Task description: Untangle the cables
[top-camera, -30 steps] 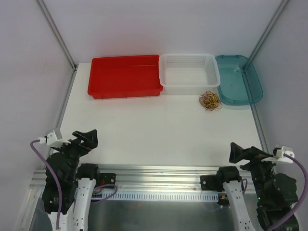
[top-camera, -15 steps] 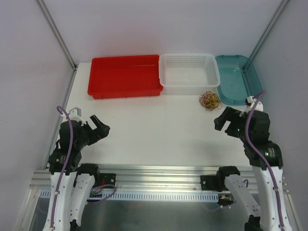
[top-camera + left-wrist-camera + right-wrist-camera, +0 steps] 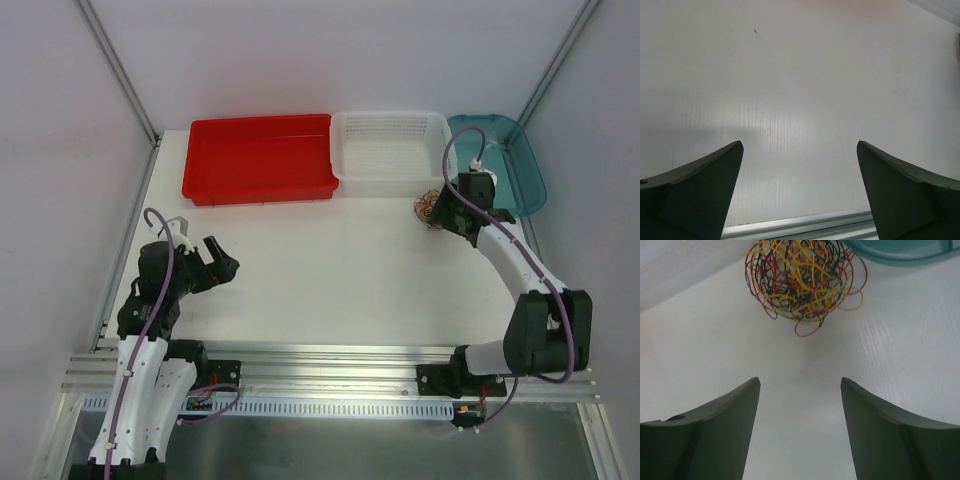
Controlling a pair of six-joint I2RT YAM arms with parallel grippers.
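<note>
We see cables (image 3: 805,285) beside teal tray (image 3: 900,252) rim | right hand (image 3: 800,382) spread, just short | left hand (image 3: 800,145) spread over desk (image 3: 800,75)

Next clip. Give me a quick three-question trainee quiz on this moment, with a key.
1. True or false: the right gripper is gripping the cables.
2. Where do the cables lie? A) on the table beside the white basket; B) inside the basket; C) hanging over its rim.
3. Name the three wire colours in the clump.
Key: 1 false, its jaws are open and short of the clump; 2 A; 3 yellow, red, black.
</note>
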